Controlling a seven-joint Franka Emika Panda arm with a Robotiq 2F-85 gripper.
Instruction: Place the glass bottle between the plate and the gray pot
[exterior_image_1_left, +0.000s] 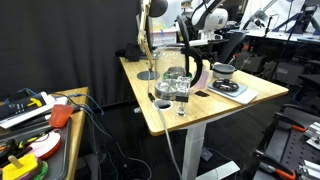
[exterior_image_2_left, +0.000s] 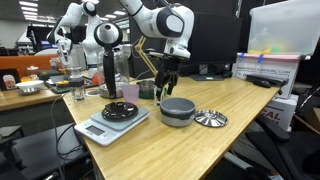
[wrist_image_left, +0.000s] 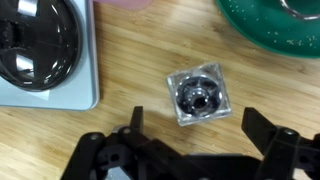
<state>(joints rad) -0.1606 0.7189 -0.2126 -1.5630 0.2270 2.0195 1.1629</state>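
Wooden table (exterior_image_2_left: 190, 150) w/ pale scale (exterior_image_2_left: 95, 129), shiny fluted metal disc (exterior_image_2_left: 210, 118) nr table edge.

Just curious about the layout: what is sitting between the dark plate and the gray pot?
The glass bottle stands there, apart from both the plate and the gray pot; the wrist view shows it from above.
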